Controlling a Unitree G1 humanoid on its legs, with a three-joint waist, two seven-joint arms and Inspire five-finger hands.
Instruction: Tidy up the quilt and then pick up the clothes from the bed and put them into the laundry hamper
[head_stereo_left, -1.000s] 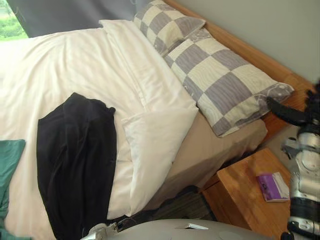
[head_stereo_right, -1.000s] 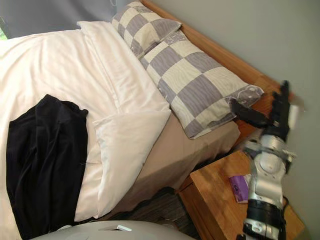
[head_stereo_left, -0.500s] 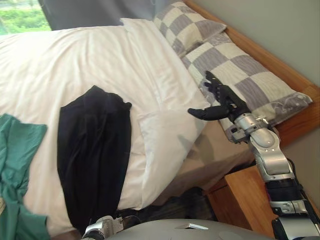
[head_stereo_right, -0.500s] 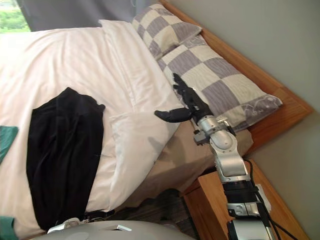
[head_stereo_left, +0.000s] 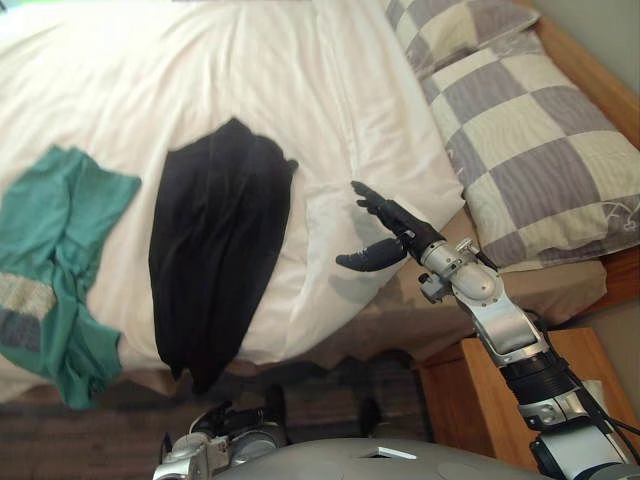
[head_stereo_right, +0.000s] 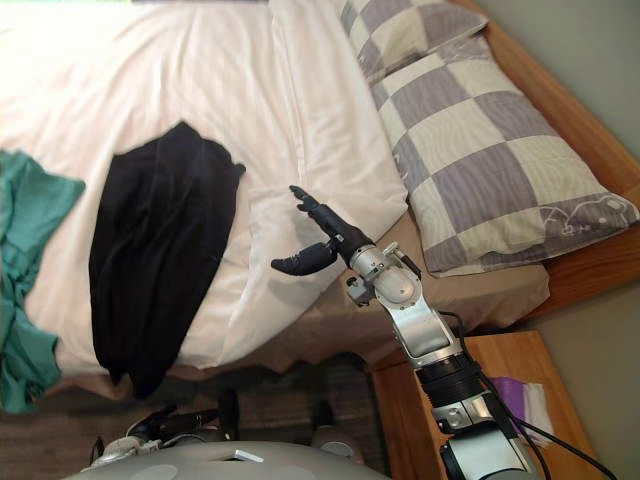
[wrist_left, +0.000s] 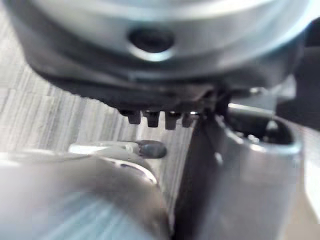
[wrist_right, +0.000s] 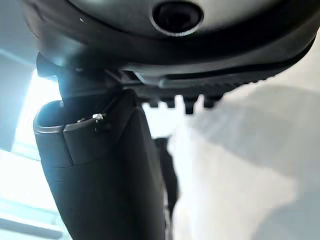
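my right hand (head_stereo_left: 403, 232) hovers empty, fingers (head_stereo_left: 377, 206) spread, over the quilt (head_stereo_left: 300, 90) at its folded corner; a shallow pinch may slip off.

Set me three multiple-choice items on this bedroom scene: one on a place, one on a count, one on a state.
1. Where does the black cloth garment lie?
A. on the white quilt, between the teal cloth garment and the right hand
B. on a pillow
C. on the floor

2. How many grey-and-cream checked pillows are there?
A. one
B. two
C. three

3. The right hand is:
A. shut on the quilt
B. shut on the black garment
C. open

Key: A, the garment lies flat on the quilt; B, two pillows sit side by side; C, the hand's fingers are straight and hold nothing.
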